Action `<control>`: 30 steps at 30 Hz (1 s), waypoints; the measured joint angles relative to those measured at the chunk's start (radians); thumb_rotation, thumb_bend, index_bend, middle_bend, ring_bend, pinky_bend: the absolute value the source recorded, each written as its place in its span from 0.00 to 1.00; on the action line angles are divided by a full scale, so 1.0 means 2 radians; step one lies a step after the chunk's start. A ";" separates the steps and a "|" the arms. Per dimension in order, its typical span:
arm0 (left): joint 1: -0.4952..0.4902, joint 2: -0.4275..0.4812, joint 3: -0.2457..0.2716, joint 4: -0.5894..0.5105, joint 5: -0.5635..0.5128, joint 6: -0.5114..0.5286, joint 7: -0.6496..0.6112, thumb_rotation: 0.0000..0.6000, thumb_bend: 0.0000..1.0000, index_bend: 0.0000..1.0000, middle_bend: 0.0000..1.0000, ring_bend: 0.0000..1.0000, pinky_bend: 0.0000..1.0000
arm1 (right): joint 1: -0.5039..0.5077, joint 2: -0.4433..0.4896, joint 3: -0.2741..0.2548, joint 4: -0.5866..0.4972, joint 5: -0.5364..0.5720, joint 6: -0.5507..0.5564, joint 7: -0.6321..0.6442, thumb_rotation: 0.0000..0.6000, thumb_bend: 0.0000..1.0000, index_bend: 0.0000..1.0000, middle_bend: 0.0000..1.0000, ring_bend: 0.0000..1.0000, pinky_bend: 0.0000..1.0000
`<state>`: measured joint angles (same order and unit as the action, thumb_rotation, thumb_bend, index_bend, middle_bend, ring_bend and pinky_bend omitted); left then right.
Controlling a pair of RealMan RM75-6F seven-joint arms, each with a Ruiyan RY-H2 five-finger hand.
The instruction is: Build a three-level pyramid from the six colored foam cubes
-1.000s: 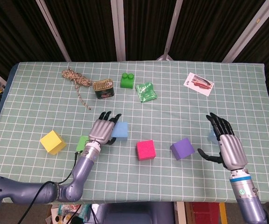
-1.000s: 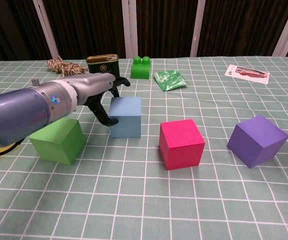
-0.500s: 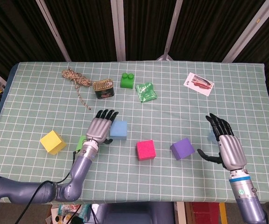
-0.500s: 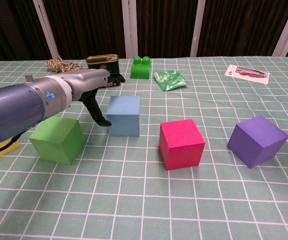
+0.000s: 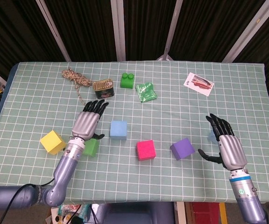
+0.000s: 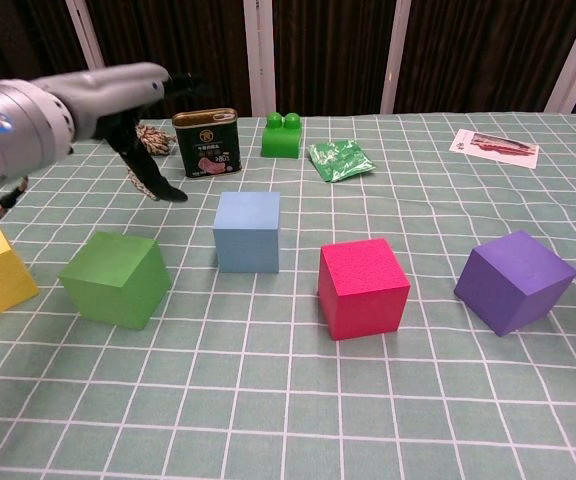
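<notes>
Head view: the six foam cubes all lie singly on the green checked surface (image 5: 181, 98), none stacked and no two touching, so no level of the pyramid is yet built. Taking the pink cube (image 5: 145, 150) as landmark: the blue cube (image 5: 118, 129) sits just up and left of it, the green cube (image 5: 90, 146) further left, the yellow cube (image 5: 53, 142) furthest left, and the purple cube (image 5: 182, 148) to its right. A pale blue cube (image 5: 211, 136) lies beyond the purple one, mostly hidden behind the right hand (image 5: 224, 145).

The left hand (image 5: 87, 122) hovers left of the blue cube, above the green cube, fingers extended and apart, holding nothing. The right hand is likewise spread and empty, far right of the pink cube.

Judgement: the whole build remains, namely a base row of three, two above, one on top.

Behind the pink cube stand a tin can (image 5: 103, 88), a green toy brick (image 5: 127, 80), a green packet (image 5: 146, 91), a coil of rope (image 5: 74, 79) and a printed card (image 5: 199, 83).
</notes>
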<state>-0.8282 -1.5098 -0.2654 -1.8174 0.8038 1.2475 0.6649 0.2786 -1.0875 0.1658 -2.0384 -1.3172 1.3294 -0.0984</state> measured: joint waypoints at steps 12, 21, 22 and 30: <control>0.123 0.138 0.061 -0.099 0.130 0.098 -0.079 1.00 0.17 0.00 0.00 0.00 0.00 | 0.004 0.003 -0.011 0.000 0.002 -0.017 -0.015 1.00 0.25 0.00 0.00 0.00 0.00; 0.246 0.182 0.142 -0.089 0.251 0.196 -0.205 1.00 0.17 0.00 0.00 0.00 0.00 | 0.009 0.007 -0.016 0.002 -0.002 -0.031 -0.012 1.00 0.25 0.00 0.00 0.00 0.00; 0.258 0.183 0.148 -0.082 0.259 0.205 -0.219 1.00 0.17 0.00 0.00 0.00 0.00 | 0.010 0.008 -0.016 0.002 -0.001 -0.033 -0.012 1.00 0.24 0.00 0.00 0.00 0.00; 0.329 0.178 0.182 0.024 0.321 0.261 -0.285 1.00 0.17 0.00 0.00 0.00 0.00 | 0.018 0.011 -0.022 0.002 0.006 -0.057 -0.011 1.00 0.20 0.00 0.00 0.00 0.00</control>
<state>-0.1708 -1.1530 0.0995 -1.7685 1.4450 1.7693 0.0951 0.3146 -1.0648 0.1221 -2.0340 -1.3052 1.2150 -0.1205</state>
